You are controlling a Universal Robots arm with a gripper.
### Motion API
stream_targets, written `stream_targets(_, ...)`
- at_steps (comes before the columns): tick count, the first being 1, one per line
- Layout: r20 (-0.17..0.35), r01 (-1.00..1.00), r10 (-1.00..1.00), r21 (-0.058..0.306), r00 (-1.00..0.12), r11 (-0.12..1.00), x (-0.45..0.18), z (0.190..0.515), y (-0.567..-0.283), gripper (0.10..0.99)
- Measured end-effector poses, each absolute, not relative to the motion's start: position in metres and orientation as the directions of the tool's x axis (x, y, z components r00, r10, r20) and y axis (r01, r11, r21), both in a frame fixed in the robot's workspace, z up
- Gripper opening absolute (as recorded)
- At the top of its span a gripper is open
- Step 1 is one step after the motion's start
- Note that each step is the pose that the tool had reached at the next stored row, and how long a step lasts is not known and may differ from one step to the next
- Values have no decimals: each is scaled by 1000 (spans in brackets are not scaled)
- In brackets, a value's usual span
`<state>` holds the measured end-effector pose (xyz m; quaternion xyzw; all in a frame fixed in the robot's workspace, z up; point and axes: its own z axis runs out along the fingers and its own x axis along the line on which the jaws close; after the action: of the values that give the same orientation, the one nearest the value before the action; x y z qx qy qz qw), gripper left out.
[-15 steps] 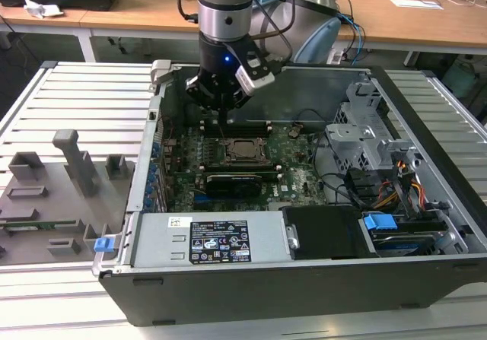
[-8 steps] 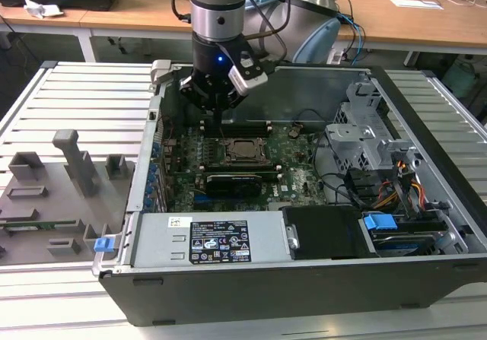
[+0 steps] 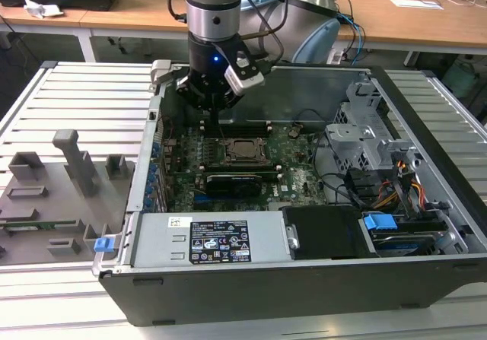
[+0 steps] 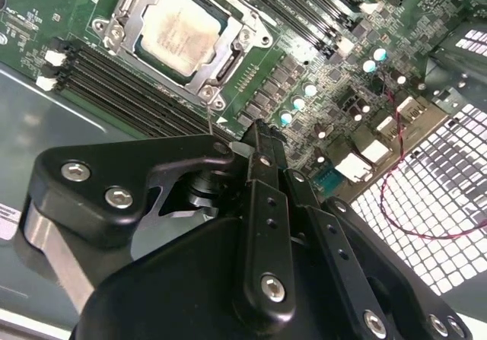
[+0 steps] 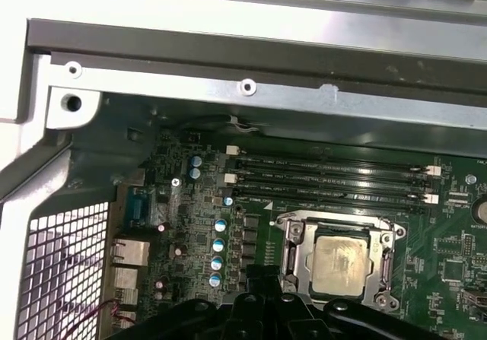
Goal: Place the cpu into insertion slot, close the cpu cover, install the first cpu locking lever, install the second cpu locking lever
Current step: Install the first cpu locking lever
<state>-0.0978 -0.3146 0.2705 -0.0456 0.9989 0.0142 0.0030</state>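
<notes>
Gripper (image 3: 216,112) hovers low inside the open computer case (image 3: 304,283), above the memory slots (image 5: 327,176) and just beyond the socket; it holds nothing I can make out, and it is closed. In the second wrist view its tip (image 4: 257,135) sits near a thin wire rod (image 4: 209,118) that rises by one corner of the socket. I judge this to be a locking lever not yet latched, though I cannot be sure.

Just past that, the cpu (image 4: 179,32) already lies in the insertion slot (image 3: 228,151), pale top upward. The cpu cover (image 5: 386,268) appears to be down, framing the chip on all sides. So the first two steps look done and the lever work looks left.

Close around the socket, the memory slots and the case's rear wall (image 5: 251,58) crowd the approach. The long black expansion card lies close too. Farther off lie the power supply (image 3: 209,241), the drive cage (image 3: 365,138) and loose cables (image 3: 403,188), all well apart from the socket. Grey fixtures (image 3: 68,161) stand on the ribbed surface (image 3: 84,96) at the exterior view's left.
</notes>
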Motion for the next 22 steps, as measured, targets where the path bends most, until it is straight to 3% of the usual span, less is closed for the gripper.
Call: stream_targets(22,-7,-91,-91,28,-996,995,-104,262,-293,106)
